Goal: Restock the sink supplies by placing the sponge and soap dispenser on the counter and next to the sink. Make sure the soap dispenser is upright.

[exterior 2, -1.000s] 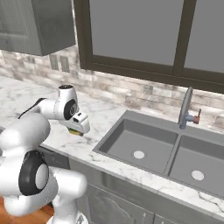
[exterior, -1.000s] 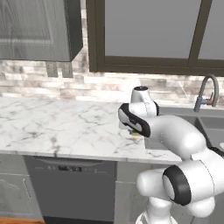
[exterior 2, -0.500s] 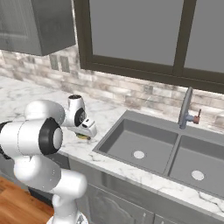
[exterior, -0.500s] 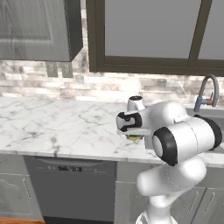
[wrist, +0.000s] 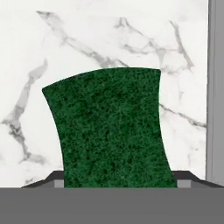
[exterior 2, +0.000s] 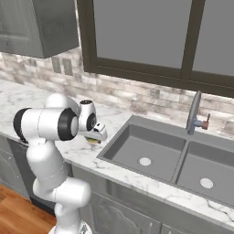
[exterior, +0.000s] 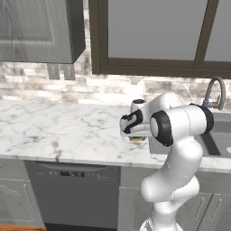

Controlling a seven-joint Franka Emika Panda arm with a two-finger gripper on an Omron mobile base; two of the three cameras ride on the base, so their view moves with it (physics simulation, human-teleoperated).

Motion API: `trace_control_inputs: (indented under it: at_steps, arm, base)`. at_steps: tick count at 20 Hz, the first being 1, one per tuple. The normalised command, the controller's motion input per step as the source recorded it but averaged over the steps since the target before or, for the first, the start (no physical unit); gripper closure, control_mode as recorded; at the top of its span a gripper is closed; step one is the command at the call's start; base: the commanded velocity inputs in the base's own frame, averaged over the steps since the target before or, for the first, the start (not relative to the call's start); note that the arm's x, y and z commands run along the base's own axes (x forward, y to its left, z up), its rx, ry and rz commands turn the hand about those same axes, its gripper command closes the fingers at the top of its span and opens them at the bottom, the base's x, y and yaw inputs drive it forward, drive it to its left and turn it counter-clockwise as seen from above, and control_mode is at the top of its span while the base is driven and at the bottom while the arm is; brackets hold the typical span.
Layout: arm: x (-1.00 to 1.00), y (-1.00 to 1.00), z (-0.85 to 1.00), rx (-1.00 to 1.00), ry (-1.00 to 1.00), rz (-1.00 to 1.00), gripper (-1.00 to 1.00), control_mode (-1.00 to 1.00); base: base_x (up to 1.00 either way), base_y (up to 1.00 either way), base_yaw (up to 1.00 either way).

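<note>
One small green-topped, yellow-bottomed sponge (wrist: 109,129) now sits gripped between the gripper's (exterior 2: 97,135) jaws, lowered to the white marble counter (exterior: 67,135) just left of the grey double-basin sink (exterior 2: 151,153): placement looks imminent.

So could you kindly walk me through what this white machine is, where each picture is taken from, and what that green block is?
It is a white robot arm on a base that can drive, in a computer-drawn kitchen. Two pictures come from cameras on that base, behind the arm to its left and right. The third comes from a camera on the hand, looking along its claw. The claw is down at the marble counter, just beside the grey double sink with its curved faucet. The green block is a sponge, green on top and yellow underneath, sitting between the claw's two fingers. Whether the fingers are pressing on it or merely standing around it, I cannot tell.
</note>
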Motion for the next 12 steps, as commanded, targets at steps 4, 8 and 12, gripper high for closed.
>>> trace_control_inputs:
  at_steps: [4, 8, 12]
  arm:
    - [0.24, 0.0, -0.29, 0.0, 0.0, 0.05, -1.0, -1.0]
    - [0.01, 0.0, -0.06, 0.0, 0.0, 0.05, -1.0, -1.0]
    - [-0.21, -0.01, 0.24, 0.0, -0.05, 0.0, -1.0, -1.0]
  base:
    - [0.0, 0.0, 0.0]
    - [0.0, 0.0, 0.0]
    - [0.0, 0.0, 0.0]
